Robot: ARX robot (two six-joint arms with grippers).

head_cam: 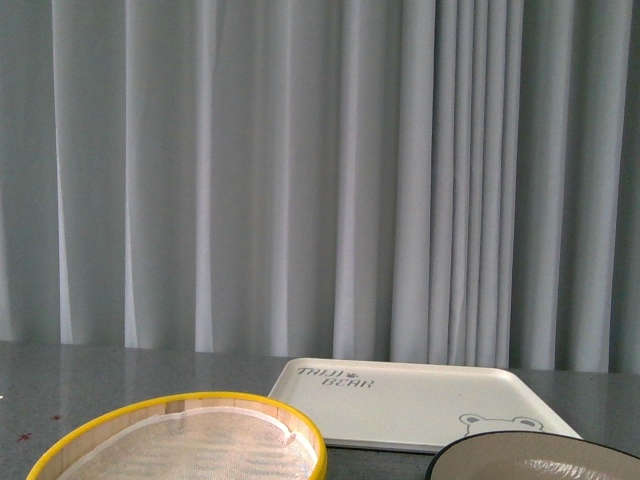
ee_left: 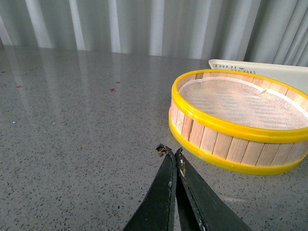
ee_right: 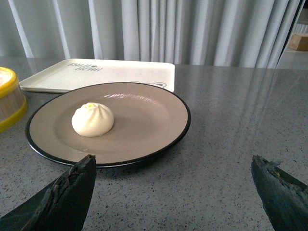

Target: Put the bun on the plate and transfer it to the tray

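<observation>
The cream-white bun (ee_right: 93, 120) sits on the beige plate (ee_right: 144, 125) with the black rim, left of the plate's middle in the right wrist view. Behind the plate lies the cream tray (ee_right: 120, 72) with "BEAR" lettering. My right gripper (ee_right: 174, 162) is open, its fingers spread wide just short of the plate's near rim, holding nothing. In the front view the tray, the steamer basket and part of the plate show; the bun is hidden there. My left gripper (ee_left: 171, 151) is shut on nothing, low over the bare table beside the steamer basket.
A yellow-rimmed wooden steamer basket (ee_left: 226, 142) stands left of the plate and tray, also seen as a basket (head_cam: 200, 405) low in the front view. Grey speckled tabletop (ee_left: 72, 125) stretches to the left. Pale curtains (head_cam: 320, 180) hang behind.
</observation>
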